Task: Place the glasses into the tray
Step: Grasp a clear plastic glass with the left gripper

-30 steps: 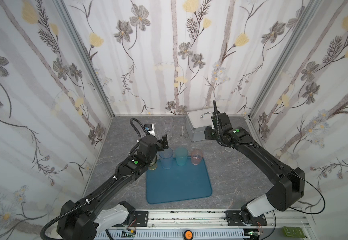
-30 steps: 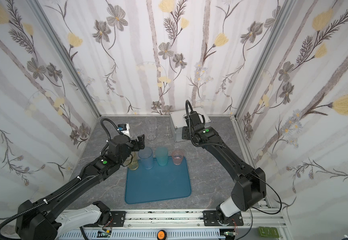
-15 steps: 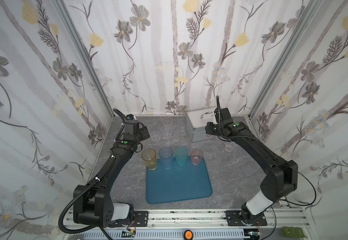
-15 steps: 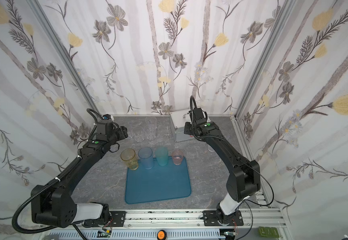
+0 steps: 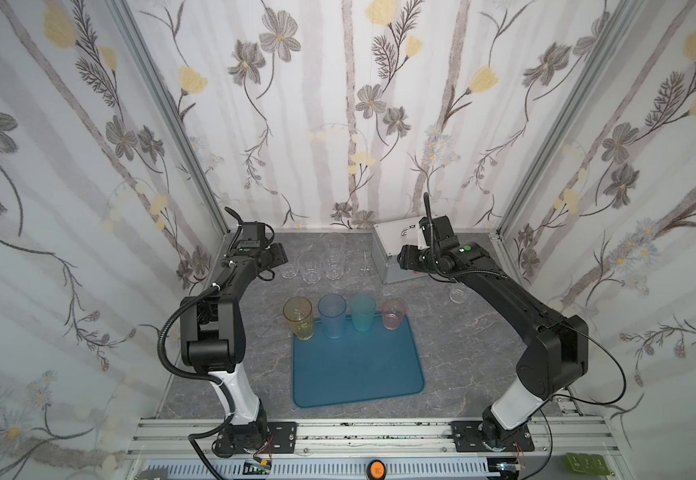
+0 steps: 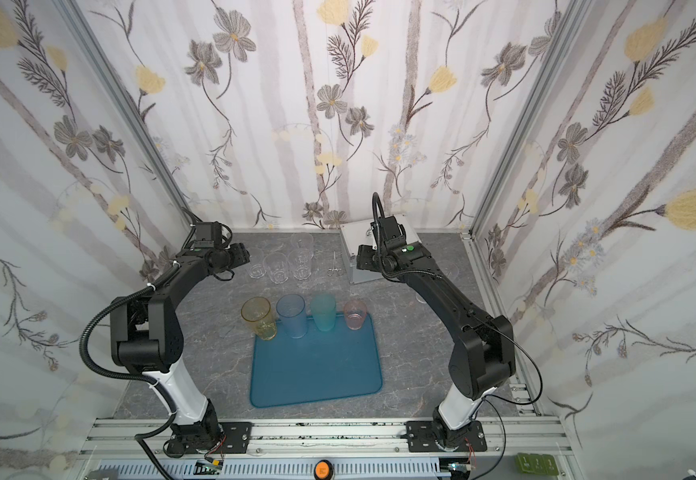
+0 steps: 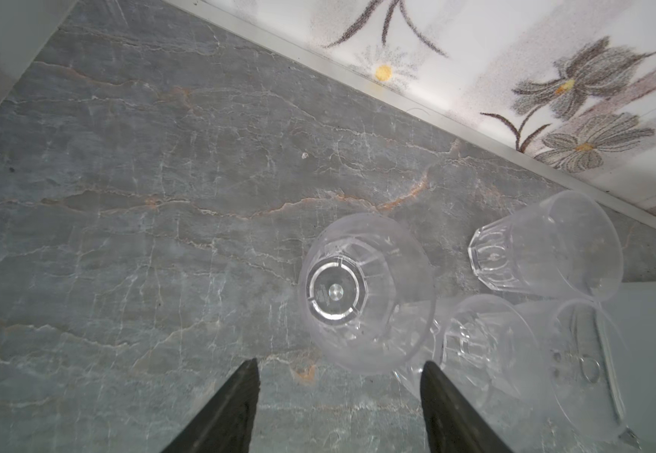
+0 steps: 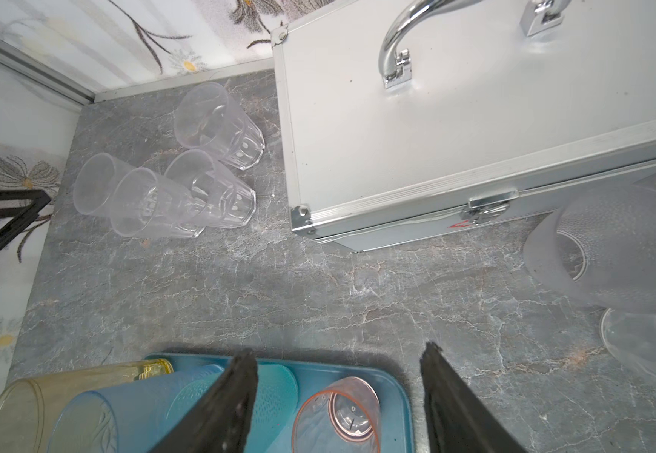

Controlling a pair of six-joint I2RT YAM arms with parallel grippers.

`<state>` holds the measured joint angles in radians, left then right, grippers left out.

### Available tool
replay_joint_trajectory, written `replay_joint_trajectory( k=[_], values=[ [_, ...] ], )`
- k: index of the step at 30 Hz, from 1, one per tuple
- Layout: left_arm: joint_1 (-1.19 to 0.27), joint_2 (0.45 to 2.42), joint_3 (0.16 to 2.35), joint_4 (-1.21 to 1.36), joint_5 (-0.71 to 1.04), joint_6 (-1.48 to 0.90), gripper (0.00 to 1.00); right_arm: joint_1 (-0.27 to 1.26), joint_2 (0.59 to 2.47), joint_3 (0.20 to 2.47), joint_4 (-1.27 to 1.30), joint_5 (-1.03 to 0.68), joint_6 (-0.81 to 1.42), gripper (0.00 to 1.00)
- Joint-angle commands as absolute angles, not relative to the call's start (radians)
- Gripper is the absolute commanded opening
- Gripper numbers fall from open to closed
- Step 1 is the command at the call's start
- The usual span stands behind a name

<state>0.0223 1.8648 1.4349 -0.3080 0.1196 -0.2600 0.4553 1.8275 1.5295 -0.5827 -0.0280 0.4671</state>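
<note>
Tray: flat teal-blue rectangular plastic tray [image 5: 358,365], at the centre of the grey marbled surface [image 5: 466,357]; its near part is bare.
Glasses placed: tall translucent yellow tumbler [image 5: 298,318], tall blue tumbler [image 5: 332,316], tall teal tumbler [image 5: 363,311] and short pink tumbler [image 5: 393,313] stand upright in one row along the tray's far edge. The yellow one is at the corner; I cannot tell whether its base sits wholly inside the rim.
Glasses outstanding: four clear faceted tumblers [image 5: 309,268] stand close together at the back left. Further clear glasses [image 8: 612,243] stand beside the silver metal case [image 5: 392,249] on the right.
Left gripper [image 7: 338,364]: fingers [image 7: 236,408] apart, nothing between them, tips just short of the nearest clear tumbler [image 7: 365,292].
Right gripper [image 8: 338,353]: fingers [image 8: 459,400] apart and empty, above the surface near the case's front.
Step in hand (judgement): the coloured row is done and the left arm is lining up on a clear tumbler.
Next move (judgement): bring the fingers round that one glass only, close, lift straight up clear of its close neighbours, and set it down in the tray's bare part.
</note>
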Motion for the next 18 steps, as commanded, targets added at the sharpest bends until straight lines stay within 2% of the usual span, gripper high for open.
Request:
replay_joint_trajectory(
  k=[1,4,13,18],
  values=[
    [0.026,1.928,1.49,-0.328,0.071,-0.226,0.67,0.471,1.819,1.515,-0.562,-0.042,0.475,0.7],
    [0.028,1.984,1.536,-0.331,0.05,-0.212,0.62,0.494,1.826,1.514,-0.561,-0.051,0.475,0.71],
    [0.027,2.105,1.634,-0.331,0.051,-0.181,0.29,0.538,1.853,1.528,-0.558,-0.069,0.479,0.7],
    [0.027,2.112,1.627,-0.331,0.056,-0.183,0.17,0.55,1.865,1.538,-0.557,-0.069,0.481,0.69]
  ],
)
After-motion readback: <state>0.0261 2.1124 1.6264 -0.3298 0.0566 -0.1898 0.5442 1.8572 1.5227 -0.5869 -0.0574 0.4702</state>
